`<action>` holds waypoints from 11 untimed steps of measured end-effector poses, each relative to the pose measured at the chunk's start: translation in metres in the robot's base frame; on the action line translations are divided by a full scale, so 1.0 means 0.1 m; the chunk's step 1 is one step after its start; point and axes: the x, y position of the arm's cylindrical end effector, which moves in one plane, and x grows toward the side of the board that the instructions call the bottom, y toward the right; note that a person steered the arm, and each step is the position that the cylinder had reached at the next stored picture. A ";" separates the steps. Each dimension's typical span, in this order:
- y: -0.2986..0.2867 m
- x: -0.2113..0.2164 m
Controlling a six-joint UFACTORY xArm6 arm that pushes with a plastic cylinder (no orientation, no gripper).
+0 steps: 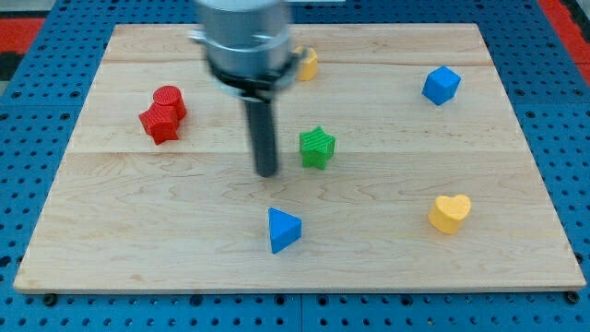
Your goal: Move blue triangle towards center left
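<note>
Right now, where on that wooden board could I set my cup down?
Bare wood lies at the view's bottom left, below the red blocks and left of the blue triangle. Crowded around my tip beside the green star.

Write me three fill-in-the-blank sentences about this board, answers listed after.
1. My tip sits just to the view's left of the green ____.
2. The blue triangle lies toward the view's ____ from my tip.
3. The yellow heart lies to the view's ____ of the blue triangle.
Answers: star; bottom; right

green star (pixel 317 147), yellow heart (pixel 450 212), blue cube (pixel 442 85), two red blocks (pixel 164 113), wooden board (pixel 138 240)
</note>
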 end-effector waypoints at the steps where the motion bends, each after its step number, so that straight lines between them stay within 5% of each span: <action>1: 0.39 0.60; 3: -0.04 0.95; 9: -0.83 0.08; 11: -1.06 0.24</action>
